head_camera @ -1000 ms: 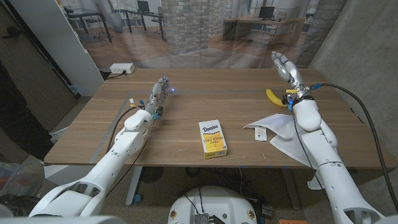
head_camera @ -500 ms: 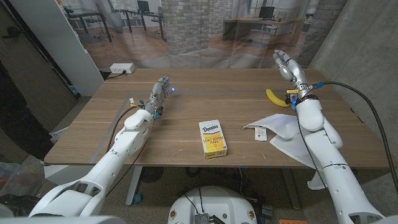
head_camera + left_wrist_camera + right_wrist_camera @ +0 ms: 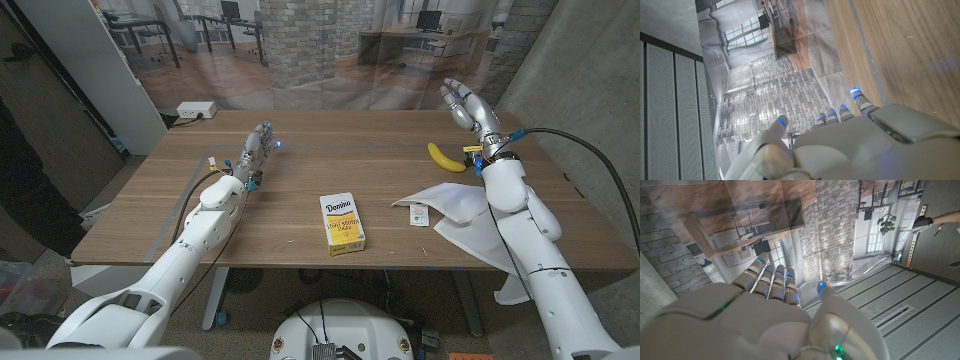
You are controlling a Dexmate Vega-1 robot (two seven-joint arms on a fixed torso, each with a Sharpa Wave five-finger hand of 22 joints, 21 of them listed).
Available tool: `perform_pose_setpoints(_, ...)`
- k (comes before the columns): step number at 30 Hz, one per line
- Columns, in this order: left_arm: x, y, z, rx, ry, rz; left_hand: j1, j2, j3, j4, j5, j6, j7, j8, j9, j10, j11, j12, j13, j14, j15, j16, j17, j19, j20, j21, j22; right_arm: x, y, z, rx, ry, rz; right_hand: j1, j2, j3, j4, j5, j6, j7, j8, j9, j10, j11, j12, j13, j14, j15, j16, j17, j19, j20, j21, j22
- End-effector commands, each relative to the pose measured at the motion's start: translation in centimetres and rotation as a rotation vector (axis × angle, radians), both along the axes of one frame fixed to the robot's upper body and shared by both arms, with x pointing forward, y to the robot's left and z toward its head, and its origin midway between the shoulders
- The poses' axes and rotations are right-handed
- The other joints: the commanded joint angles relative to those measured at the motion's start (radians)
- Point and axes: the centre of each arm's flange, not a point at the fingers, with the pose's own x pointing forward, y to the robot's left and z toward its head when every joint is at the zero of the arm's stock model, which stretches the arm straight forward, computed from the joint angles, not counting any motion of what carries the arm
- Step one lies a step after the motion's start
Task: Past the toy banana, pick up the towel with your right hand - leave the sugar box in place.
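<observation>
Both risks start at the right hand (image 3: pixel 468 104) — fingers loosely spread, raised beyond the banana (image 3: pixel 445 158) — dropping short of the towel (image 3: pixel 455 212) nudges fruit.

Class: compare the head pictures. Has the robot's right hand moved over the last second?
Yes. The right hand has drifted toward the robot's right, uncovering more of the banana.

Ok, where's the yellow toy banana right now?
In the head view, the yellow toy banana lies on the table's right side, just beyond the white towel, beside the right hand.
</observation>
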Motion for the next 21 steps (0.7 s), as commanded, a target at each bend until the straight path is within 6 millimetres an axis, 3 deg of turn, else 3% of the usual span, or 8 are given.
perform_pose_setpoints(1,-0.1,-0.2,0.1,0.003,-0.001,-0.004,0.001,0.116,0.001,-0.002,0.008,-0.09,0.001,0.004,0.004,-0.093,0.004,0.005,0.002,-0.148,0.002,0.005,0.004,-0.074,0.007,-0.007,0.002,-1.0,-0.6,-0.1,-0.054,0.006,-0.054,0.013,0.003,0.01,-0.002,-0.005,0.01,0.0,-0.001,0.005,0.011,0.002,-0.004,0.005,0.011,0.0,-0.004,0.002,0.006,-0.001,-0.005,0.004)
perform_pose_setpoints(21,-0.1,-0.7,-0.1,0.007,0.002,-0.009,0.001,0.116,0.001,-0.002,0.009,-0.087,0.0,0.005,0.004,-0.092,0.008,0.005,0.002,-0.147,0.002,0.005,0.004,-0.07,0.007,-0.009,0.002,-2.6,-2.0,-1.1,-0.118,0.048,-0.127,0.021,-0.002,0.014,-0.012,-0.007,0.013,-0.001,-0.004,0.005,0.018,0.003,-0.006,0.006,0.016,0.0,-0.005,0.001,0.01,0.001,-0.006,0.004)
